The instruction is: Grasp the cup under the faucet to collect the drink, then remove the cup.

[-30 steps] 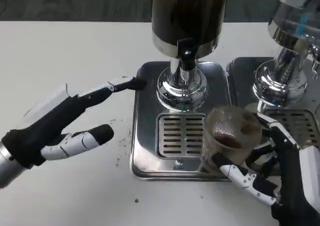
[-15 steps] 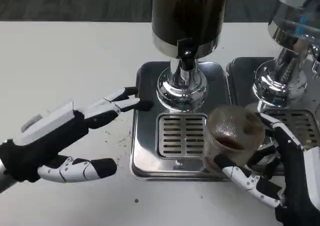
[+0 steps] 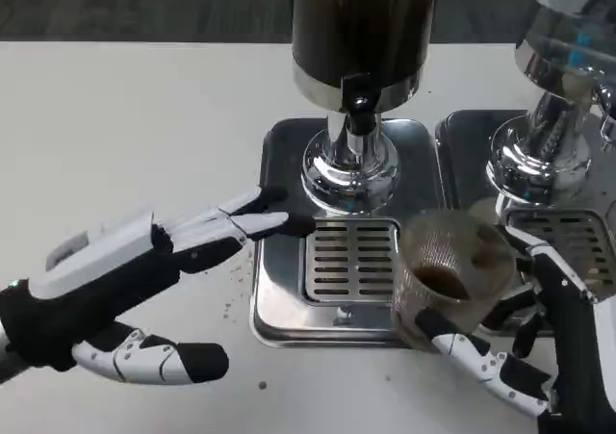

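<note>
Right hand (image 3: 525, 343) grips a clear cup (image 3: 452, 275) holding dark drink, right of the drip grate (image 3: 349, 261). Keep it upright. Left hand (image 3: 125, 280) hovers spread, holding nothing.

The dark dispenser (image 3: 364, 30) is cut off at the top edge, the second dispenser (image 3: 568, 59) (upper right) and right hand (image 3: 539, 357) at the right edge.
</note>
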`<action>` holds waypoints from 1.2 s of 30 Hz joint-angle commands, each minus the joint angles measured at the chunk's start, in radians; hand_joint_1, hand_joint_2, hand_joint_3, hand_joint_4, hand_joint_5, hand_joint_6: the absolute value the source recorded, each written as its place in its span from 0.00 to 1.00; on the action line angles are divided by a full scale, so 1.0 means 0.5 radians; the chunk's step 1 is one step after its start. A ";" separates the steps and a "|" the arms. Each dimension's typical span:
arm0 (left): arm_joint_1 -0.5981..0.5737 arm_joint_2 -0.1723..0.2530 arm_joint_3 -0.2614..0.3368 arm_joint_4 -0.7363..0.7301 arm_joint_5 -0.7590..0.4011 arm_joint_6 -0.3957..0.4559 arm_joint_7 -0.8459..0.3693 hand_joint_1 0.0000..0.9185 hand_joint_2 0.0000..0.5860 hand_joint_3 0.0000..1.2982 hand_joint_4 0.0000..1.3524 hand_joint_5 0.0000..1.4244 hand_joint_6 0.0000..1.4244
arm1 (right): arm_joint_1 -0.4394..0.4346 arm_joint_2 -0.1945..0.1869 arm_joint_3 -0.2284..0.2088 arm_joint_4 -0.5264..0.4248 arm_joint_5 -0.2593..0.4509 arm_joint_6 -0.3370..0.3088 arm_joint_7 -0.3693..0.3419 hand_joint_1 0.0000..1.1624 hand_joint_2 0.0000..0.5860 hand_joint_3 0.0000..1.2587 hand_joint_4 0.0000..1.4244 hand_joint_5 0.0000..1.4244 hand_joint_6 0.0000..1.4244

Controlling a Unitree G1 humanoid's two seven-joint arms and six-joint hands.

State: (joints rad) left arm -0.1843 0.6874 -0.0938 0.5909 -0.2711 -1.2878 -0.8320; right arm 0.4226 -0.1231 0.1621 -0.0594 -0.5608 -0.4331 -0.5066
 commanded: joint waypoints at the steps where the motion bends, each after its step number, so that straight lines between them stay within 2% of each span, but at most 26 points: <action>1: 0.053 0.069 -0.064 -0.067 -0.060 -0.031 -0.030 0.00 0.30 0.10 0.00 0.00 0.04 | 0.056 0.007 -0.010 -0.127 0.017 -0.088 0.005 0.67 0.36 0.45 0.47 0.60 0.82; 18: 0.163 0.195 -0.146 -0.214 -0.184 -0.041 -0.054 0.00 0.30 0.11 0.02 0.00 0.04 | 0.174 0.001 -0.024 -0.261 0.037 -0.122 0.096 0.67 0.35 0.46 0.48 0.61 0.84; 36: 0.202 0.232 -0.177 -0.256 -0.284 -0.051 -0.111 0.00 0.30 0.12 0.03 0.02 0.05 | 0.261 0.015 -0.048 -0.329 0.048 -0.158 0.113 0.66 0.35 0.48 0.49 0.62 0.85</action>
State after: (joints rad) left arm -0.0866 0.7848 -0.1780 0.4719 -0.3947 -1.3067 -0.8719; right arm 0.5551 -0.1244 0.1435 -0.1961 -0.5540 -0.4717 -0.4472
